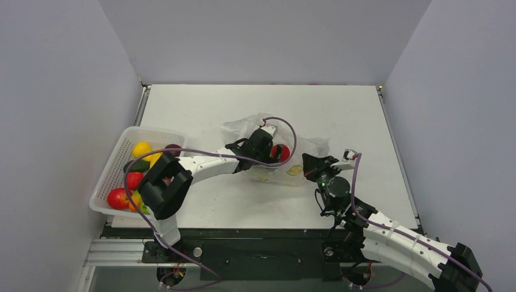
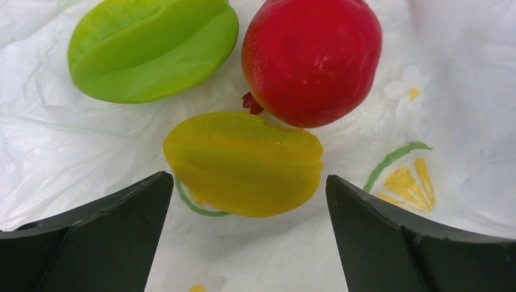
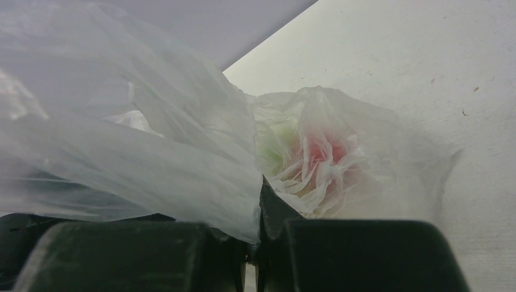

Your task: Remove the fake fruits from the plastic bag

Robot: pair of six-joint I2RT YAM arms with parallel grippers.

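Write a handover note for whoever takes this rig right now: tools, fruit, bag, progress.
Left tool: open, reaching into the plastic bag, one finger on each side of the yellow star fruit, not closed on it.
Right tool: shut on the bag's film at its right-hand edge.
In the bag: the yellow star fruit, a green star fruit and a red pomegranate.
Done: several fruits lie in the white basket at the table's left.
To do: grip the yellow one and carry it out, then the other two.
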